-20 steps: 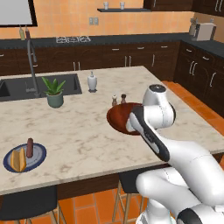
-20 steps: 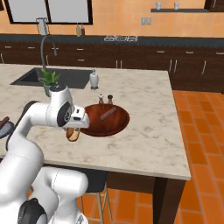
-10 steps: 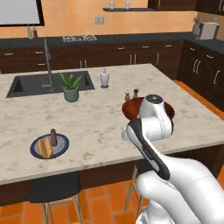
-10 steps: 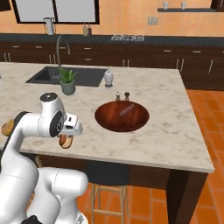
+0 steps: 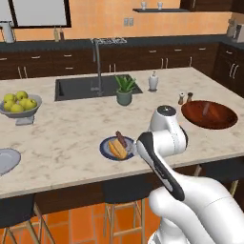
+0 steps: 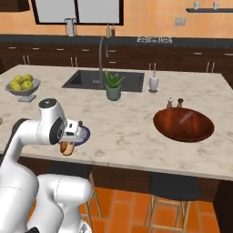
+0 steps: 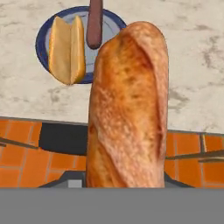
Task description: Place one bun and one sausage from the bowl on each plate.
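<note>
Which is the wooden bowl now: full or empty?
Nearly empty. The bowl holds one sausage and no bun; the second bun is in the gripper, off the counter edge.

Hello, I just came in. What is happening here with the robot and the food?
The robot is serving hot dogs onto two plates. Its gripper holds a bun, jaws shut on it, out past the counter edge near the blue plate. That plate already has a bun and a sausage. The grey plate at the far left is bare. One sausage is left in the wooden bowl.
</note>
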Robot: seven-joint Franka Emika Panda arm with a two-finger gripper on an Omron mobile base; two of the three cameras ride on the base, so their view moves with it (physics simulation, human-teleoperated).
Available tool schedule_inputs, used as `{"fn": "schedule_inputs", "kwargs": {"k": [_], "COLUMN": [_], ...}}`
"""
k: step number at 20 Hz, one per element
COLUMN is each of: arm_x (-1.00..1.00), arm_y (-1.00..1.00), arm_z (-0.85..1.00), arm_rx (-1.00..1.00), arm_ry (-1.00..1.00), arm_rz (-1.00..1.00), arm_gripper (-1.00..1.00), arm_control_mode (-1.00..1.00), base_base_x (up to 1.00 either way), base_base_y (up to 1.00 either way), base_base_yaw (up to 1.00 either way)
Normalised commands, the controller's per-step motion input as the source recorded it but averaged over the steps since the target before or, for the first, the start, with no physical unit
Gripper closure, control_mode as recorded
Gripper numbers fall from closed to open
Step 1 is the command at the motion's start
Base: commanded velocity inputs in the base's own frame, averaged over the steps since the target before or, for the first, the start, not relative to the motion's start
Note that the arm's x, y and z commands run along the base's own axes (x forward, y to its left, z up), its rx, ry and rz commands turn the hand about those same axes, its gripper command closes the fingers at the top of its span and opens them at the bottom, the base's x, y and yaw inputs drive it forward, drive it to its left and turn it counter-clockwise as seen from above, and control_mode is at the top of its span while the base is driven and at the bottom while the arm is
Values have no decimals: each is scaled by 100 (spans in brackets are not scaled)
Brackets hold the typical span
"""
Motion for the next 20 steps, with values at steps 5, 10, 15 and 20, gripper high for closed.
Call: {"fn": "schedule_inputs", "kwargs": {"k": [5,10,15,20], "arm_x": [0,0,0,0], "arm_y": [0,0,0,0], "arm_z": [0,0,0,0], "arm_rx": [0,0,0,0], "arm_ry": [0,0,0,0], "arm_rz": [0,0,0,0], "arm_gripper": [100,100,100,100], "arm_control_mode": [100,100,100,100], "base_base_x": [17,39,36,-19], "base_base_y": [100,100,100,100], "base_base_yaw": [0,0,0,0]}}
